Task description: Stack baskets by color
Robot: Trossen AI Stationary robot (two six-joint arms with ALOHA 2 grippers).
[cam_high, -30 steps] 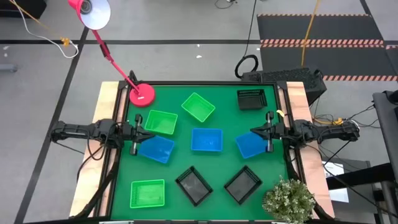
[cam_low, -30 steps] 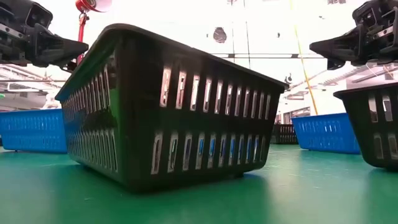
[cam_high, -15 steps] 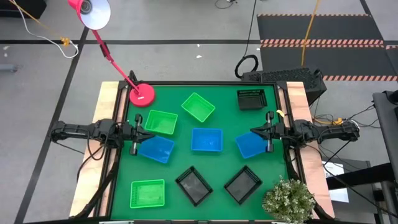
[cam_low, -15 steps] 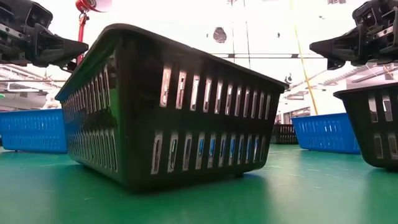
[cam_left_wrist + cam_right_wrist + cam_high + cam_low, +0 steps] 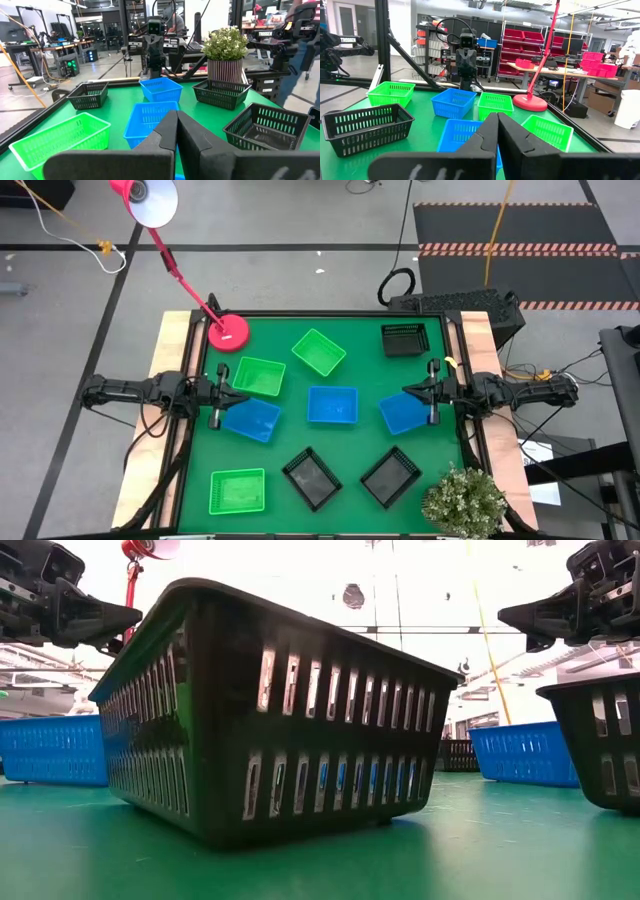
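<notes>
Jaws on both arms are clenched and empty: the left gripper [image 5: 243, 397] hangs at the worktop's [image 5: 360, 330] left edge, the right gripper [image 5: 407, 391] at its right edge. Nine baskets lie unstacked, apart from one another: green baskets [image 5: 319, 352], blue baskets [image 5: 332, 405] mid-worktop, black baskets [image 5: 311, 478] mostly near the front.
</notes>
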